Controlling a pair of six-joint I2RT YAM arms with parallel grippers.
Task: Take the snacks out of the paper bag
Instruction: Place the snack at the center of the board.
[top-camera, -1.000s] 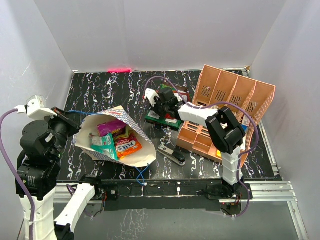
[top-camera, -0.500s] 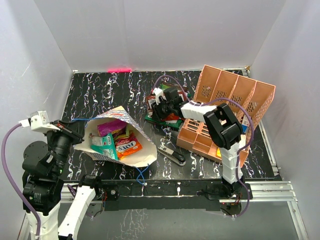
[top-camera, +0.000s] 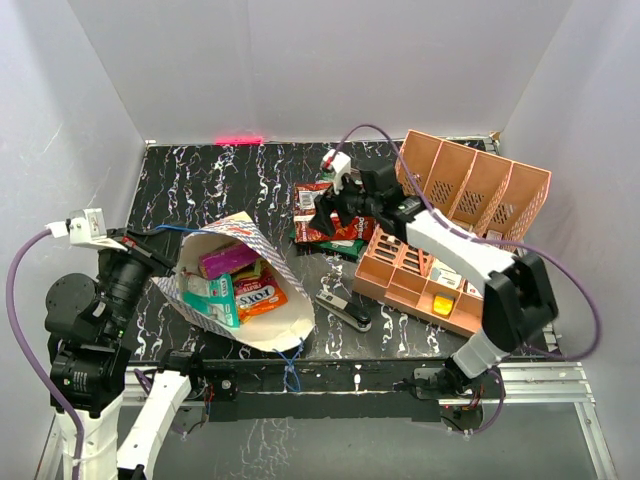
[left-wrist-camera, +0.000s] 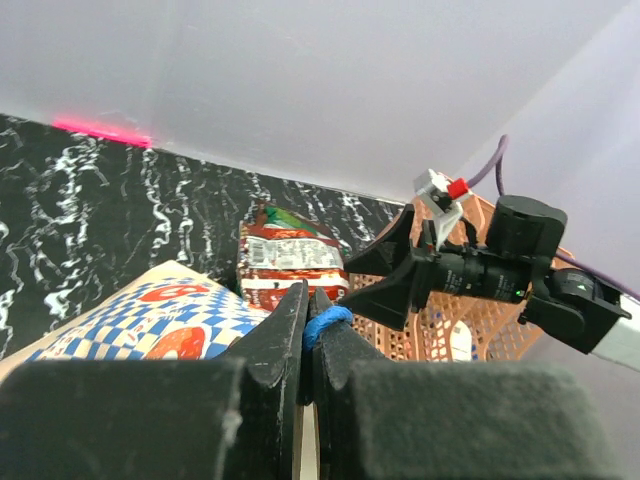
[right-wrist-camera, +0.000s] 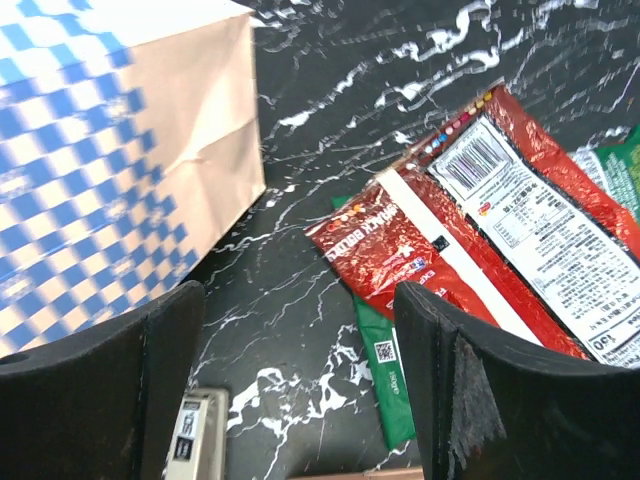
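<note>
The paper bag (top-camera: 285, 312) lies on its side with its mouth open toward the left. Inside it show a purple packet (top-camera: 230, 260), a teal one (top-camera: 212, 296) and an orange FOX'S one (top-camera: 260, 298). My left gripper (top-camera: 163, 262) is shut on the bag's blue string handle (left-wrist-camera: 326, 320) at the rim. A red packet (top-camera: 318, 212) lies flat on the table right of the bag, partly over a green packet (right-wrist-camera: 386, 382). My right gripper (right-wrist-camera: 300, 335) hovers open well above the red packet (right-wrist-camera: 470, 220), with nothing between its fingers.
The salmon-pink organiser (top-camera: 450, 230) with small items fills the right side, close behind the right arm. A black stapler (top-camera: 345, 311) lies between the bag and the organiser. White walls close in the black marbled table (top-camera: 215, 185).
My right gripper opened and let go of the red packet, which now lies on the table; the arm drew back up to the right. The left gripper kept the handle while its arm shifted.
</note>
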